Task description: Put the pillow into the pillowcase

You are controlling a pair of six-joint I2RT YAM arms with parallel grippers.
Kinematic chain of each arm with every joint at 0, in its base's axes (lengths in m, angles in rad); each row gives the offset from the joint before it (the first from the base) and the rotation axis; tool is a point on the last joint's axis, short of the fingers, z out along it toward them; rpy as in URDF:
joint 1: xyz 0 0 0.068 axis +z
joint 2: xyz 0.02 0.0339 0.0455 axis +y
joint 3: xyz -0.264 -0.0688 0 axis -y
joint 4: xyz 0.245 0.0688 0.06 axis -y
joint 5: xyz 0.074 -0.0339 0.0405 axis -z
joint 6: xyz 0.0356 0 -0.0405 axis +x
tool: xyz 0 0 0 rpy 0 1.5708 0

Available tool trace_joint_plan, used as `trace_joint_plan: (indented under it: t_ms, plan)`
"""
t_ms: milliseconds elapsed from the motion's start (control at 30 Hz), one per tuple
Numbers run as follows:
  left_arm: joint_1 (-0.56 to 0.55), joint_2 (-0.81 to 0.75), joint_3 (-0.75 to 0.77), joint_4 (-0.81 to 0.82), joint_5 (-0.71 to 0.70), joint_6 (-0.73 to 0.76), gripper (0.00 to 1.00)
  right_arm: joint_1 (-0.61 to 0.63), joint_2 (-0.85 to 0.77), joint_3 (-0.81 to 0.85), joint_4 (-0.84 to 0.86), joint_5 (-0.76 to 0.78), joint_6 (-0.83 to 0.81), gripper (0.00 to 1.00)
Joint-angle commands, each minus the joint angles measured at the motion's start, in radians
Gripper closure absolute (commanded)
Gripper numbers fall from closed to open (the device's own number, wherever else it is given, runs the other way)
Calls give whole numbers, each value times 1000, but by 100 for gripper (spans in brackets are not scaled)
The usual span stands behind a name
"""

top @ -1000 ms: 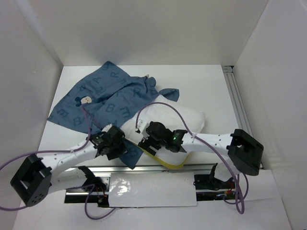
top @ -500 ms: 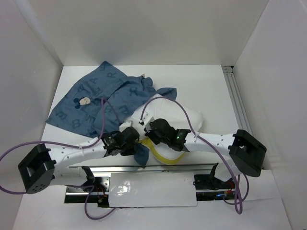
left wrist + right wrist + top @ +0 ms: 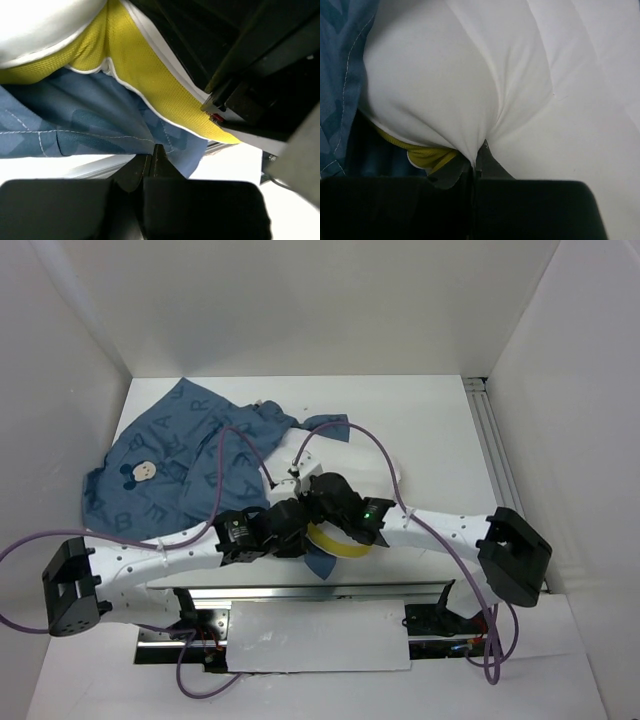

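The dusty-blue pillowcase [image 3: 190,465], with a mouse face [image 3: 145,470] on it, lies bunched across the left and middle of the table. Much of the white pillow [image 3: 485,65] shows behind the arms in the top view. There, its yellow band [image 3: 335,543] also shows clearly. My left gripper [image 3: 152,155] is shut on the pillowcase's lower hem [image 3: 100,125], just below the yellow band [image 3: 150,75]. My right gripper [image 3: 477,160] is shut on a pinch of the pillow's white fabric next to the band [image 3: 427,155]. Both grippers meet at the near middle [image 3: 305,520].
An aluminium rail [image 3: 300,592] runs along the near edge, with a white sheet [image 3: 310,635] in front of it. Another rail [image 3: 495,450] lines the right side. Purple cables [image 3: 250,440] arch over the fabric. White walls close in the table.
Both grippers went from open to shut. The left arm swung right to meet the right gripper. The pillowcase shifted left and now lies mostly beside the pillow.
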Motion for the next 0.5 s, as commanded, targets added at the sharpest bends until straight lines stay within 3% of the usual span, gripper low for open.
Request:
trace_joint_plan:
  t_ms: [0, 200, 267, 300, 367, 467]
  plan:
    - [-85, 37, 31, 203, 311, 206, 100, 9, 68, 48, 244, -39, 65, 100]
    - [-120, 97, 46, 231, 359, 240, 100, -9, 151, 50, 191, -62, 156, 100]
    - [-120, 132, 60, 197, 368, 240, 100, -9, 108, 38, 154, -39, 167, 91]
    - [-120, 141, 60, 188, 379, 252, 100, -23, 54, 22, 128, -28, 167, 86]
    - [-120, 154, 69, 165, 379, 252, 99, -46, -13, 2, 45, -28, 211, 60]
    - [-129, 166, 80, 113, 379, 264, 82, -120, -150, -42, -72, -77, 256, 32]
